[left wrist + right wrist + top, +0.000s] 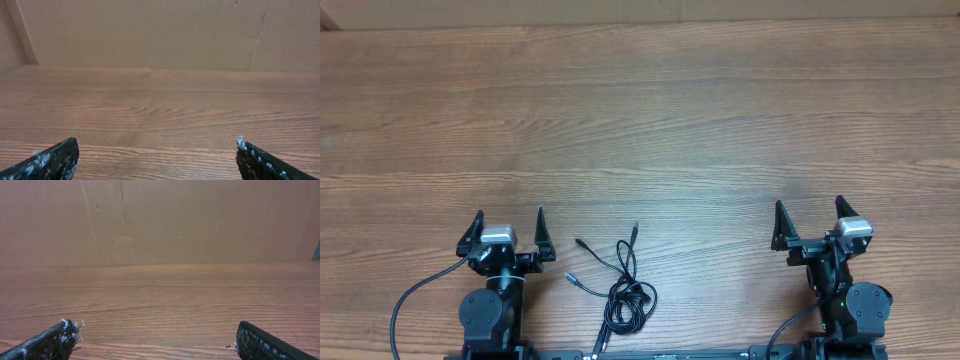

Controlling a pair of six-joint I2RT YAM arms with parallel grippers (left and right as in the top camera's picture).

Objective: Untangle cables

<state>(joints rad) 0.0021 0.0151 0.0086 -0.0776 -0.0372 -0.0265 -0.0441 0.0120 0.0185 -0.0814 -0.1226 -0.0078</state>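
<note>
The cables (623, 292) lie in a small black tangle on the wooden table near its front edge, between the two arms, with several thin ends and small plugs splaying out to the upper left and up. They show only in the overhead view. My left gripper (510, 218) is open and empty, just left of the tangle. My right gripper (810, 207) is open and empty, far to the right of it. The left wrist view (157, 150) and the right wrist view (157, 332) show only spread fingertips over bare wood.
The wooden table (640, 120) stretches away from the arms. A brown cardboard wall (150, 30) stands along its far edge. Thicker black wires (415, 295) run from the arm bases at the front.
</note>
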